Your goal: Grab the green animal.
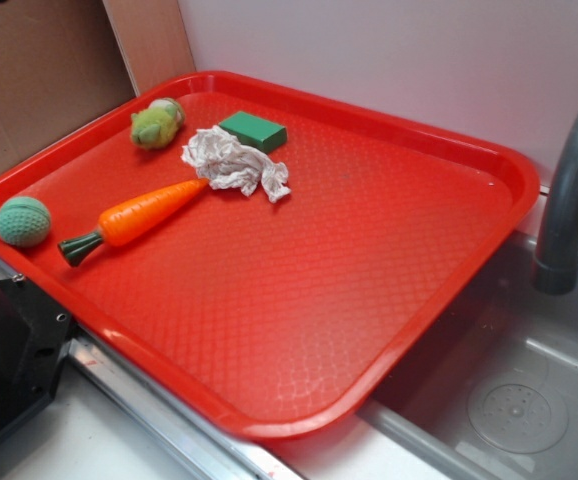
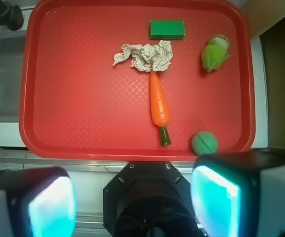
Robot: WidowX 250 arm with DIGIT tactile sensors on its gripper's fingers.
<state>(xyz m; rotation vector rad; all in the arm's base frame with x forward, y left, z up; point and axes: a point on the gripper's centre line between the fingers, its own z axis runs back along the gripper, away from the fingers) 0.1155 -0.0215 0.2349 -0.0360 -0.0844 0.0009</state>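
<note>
In the wrist view the gripper [image 2: 132, 205] hangs with its jaws spread wide and empty, outside the near rim of the shallow red plastic tray [image 2: 83, 123]. The small fuzzy yellow-green plush animal [image 2: 215, 53] lies well ahead of the jaws, off beyond the right finger, near the tray's far right corner. The tray also holds a teal knitted ball [image 2: 204, 142] closest to the jaws, an orange plastic carrot [image 2: 159, 104], a crumpled white cloth [image 2: 145, 56] and a flat dark-green rectangular block [image 2: 167, 29].

Yellow-green animal [image 1: 156, 124], red textured tray [image 1: 299, 290]
</note>
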